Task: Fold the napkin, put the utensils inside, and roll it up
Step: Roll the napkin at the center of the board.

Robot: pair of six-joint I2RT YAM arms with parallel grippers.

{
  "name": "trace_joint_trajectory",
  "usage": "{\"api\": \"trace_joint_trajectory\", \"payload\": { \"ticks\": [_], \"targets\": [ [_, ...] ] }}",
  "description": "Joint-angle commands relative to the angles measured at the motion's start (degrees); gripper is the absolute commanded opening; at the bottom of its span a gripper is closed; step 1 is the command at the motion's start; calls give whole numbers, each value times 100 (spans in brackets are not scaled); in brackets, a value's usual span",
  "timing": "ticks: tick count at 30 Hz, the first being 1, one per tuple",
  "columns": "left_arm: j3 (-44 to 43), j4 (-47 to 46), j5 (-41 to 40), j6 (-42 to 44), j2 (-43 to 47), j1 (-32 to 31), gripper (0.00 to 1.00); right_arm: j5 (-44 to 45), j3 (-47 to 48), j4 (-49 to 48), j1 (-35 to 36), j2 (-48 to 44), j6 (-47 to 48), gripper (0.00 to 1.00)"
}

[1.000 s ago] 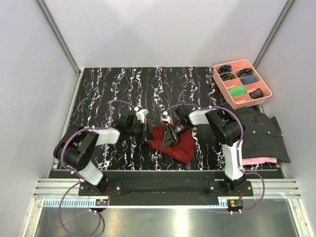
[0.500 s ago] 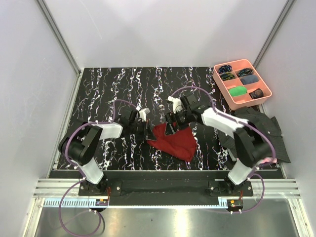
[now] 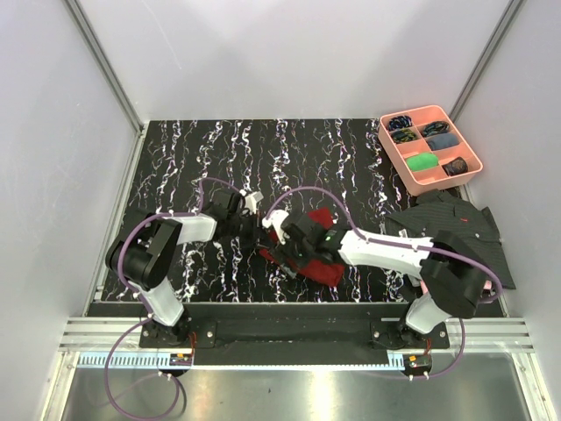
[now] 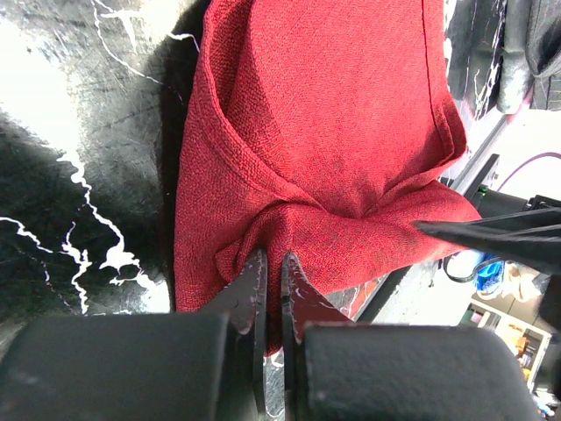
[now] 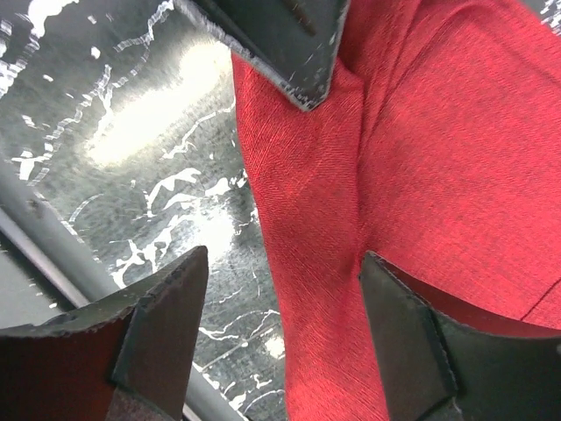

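The dark red napkin (image 3: 323,267) lies bunched on the black marbled table, near the front centre. My left gripper (image 3: 259,230) is at its left corner, shut on a pinched fold of the cloth (image 4: 272,263). My right gripper (image 3: 282,244) reaches across from the right and hovers low over the napkin's left edge. Its jaws are open (image 5: 285,298), with cloth (image 5: 421,158) and bare table between the fingers. One left finger (image 5: 280,35) shows at the top of the right wrist view. The utensils are out of view.
A pink compartment tray (image 3: 469,151) holding several rolled items stands at the back right. A dark striped shirt (image 3: 460,232) lies at the right edge beside the right arm. White walls and metal rails enclose the table.
The right arm swung from the napkin's far side down to its left near part, and its jaws opened wide. The left gripper stayed shut on the cloth.
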State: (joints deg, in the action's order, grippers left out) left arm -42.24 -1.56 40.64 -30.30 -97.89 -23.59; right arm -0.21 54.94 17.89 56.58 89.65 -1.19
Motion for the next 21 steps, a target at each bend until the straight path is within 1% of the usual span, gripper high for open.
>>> {"api": "trace_joint_trajectory", "payload": {
  "ticks": [1, 9, 11, 12, 13, 14, 15, 16, 17, 18, 21],
  "targets": [
    [-153, 139, -48, 60, -73, 48, 0, 548, 70, -189, 213, 316, 66, 76],
    [-188, 253, -65, 25, 50, 74, 0, 442, 61, -172, 240, 808, -153, 70],
    [-206, 262, -57, 16, 85, 100, 0, 504, 122, -93, 240, 949, -267, 66],
    [-215, 253, -48, 7, 94, 101, 0, 522, 201, 20, 240, 1123, -381, 62],
    [-232, 244, -39, 16, 112, 92, 0, 513, 236, 65, 240, 1221, -417, 53],
    [-232, 253, -39, 25, 164, 109, 0, 504, 263, 92, 231, 1291, -461, 50],
    [-232, 244, -56, 16, 182, 101, 7, 469, 272, 109, 231, 1379, -539, 46],
    [-224, 235, -65, 16, 269, 109, 11, 391, 272, 109, 231, 1389, -566, 41],
    [-215, 235, -91, 7, 331, 144, 16, 329, 263, 101, 231, 1380, -610, 39],
    [-189, 235, -153, 7, 384, 162, 28, 259, 237, 92, 222, 1354, -628, 36],
    [-83, 218, -389, -37, 726, 302, 43, -144, 88, -74, 117, 1170, -681, 31]
  ]
}}
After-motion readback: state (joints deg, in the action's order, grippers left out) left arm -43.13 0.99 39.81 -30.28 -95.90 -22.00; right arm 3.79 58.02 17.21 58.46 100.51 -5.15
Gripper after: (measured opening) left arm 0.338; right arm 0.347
